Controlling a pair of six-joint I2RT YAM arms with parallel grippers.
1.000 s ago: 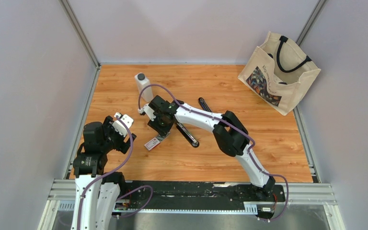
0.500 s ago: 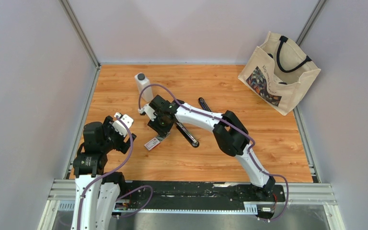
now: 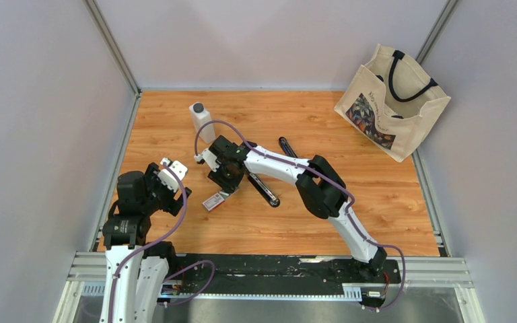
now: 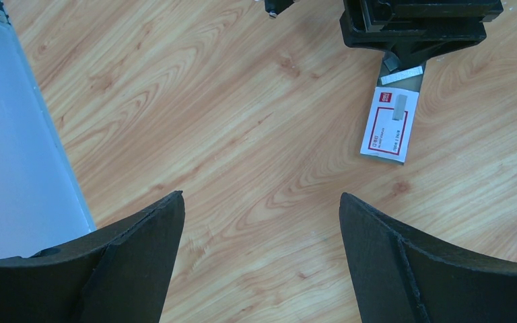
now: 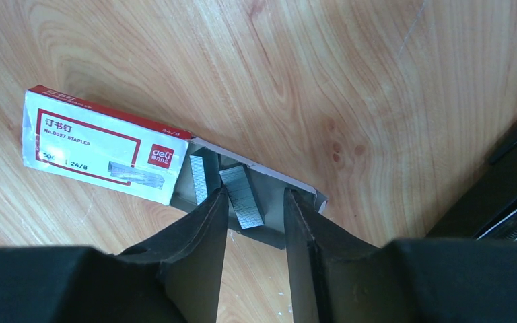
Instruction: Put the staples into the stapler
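Observation:
The staples box [image 5: 101, 145], white and red, lies flat on the wooden table with its grey tray [image 5: 272, 232] slid out. Loose metal staple strips [image 5: 242, 195] lie in the tray. My right gripper [image 5: 256, 192] hangs right over the tray, its jaws a little apart. One strip lies between them, close to the left finger [image 5: 205, 229], and is not pinched. The black stapler [image 3: 264, 188] lies opened flat just right of that gripper [image 3: 225, 187]. My left gripper [image 4: 261, 195] is wide open and empty, well left of the box [image 4: 389, 124].
A white bottle [image 3: 200, 120] stands at the back left of the table. A canvas tote bag [image 3: 392, 101] sits at the back right corner. The grey side wall [image 4: 20, 155] runs close beside my left gripper.
The right arm has shifted very slightly over the tray. The left arm, box and stapler have not moved.

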